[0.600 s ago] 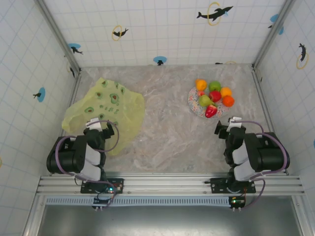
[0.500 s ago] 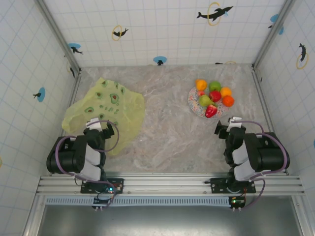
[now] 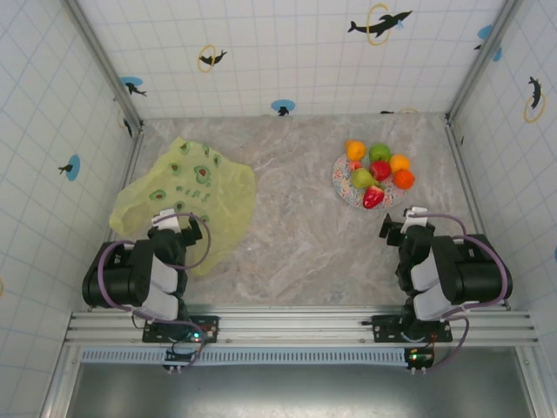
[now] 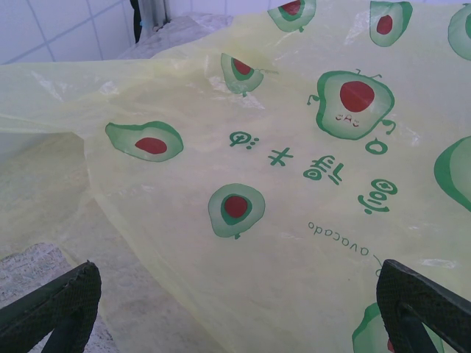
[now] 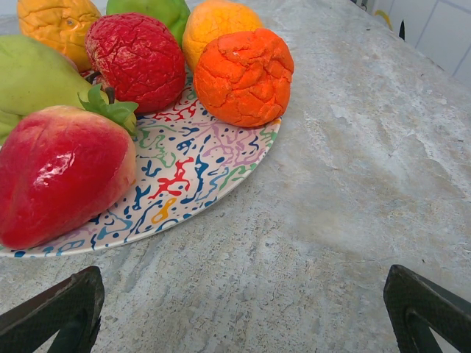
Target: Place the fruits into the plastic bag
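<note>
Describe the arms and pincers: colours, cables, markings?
The left arm and right arm match: black links, white-grey housings, looped purple cables, bases on a silver rail. The left pincer and right pincer: black fingers, finely textured.

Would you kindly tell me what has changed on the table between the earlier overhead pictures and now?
Nothing has visibly changed. The left gripper is open over the plastic bag, the right gripper is open just short of the plate, and the fruits lie piled on the plate exactly as before.
</note>
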Motion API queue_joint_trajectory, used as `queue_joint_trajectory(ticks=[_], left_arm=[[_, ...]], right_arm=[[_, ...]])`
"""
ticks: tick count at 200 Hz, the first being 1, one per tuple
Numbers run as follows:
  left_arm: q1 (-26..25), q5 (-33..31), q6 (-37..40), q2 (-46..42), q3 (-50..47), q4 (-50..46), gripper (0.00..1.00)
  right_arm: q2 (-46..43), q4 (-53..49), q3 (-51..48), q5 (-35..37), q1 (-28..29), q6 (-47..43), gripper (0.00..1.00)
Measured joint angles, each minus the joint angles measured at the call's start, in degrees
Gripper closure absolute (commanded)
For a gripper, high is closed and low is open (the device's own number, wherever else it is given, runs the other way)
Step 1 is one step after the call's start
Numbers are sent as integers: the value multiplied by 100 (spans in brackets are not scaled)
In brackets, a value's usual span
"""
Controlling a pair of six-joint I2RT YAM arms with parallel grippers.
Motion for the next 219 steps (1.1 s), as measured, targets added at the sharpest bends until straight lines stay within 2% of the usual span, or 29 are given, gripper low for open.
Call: queue_joint_trajectory(ticks=[176,196,219], left_arm=[[0,42,0,-4,0,0,2],[0,151,9,-249,0,-120,2],[0,-44,-227,-1119,90,-931,2]], right_arm=[[-26,-4,0,28,0,2,0],[-476,-164,-7,157,13,9,0],[-1495,-743,-4,481,2,177,0]])
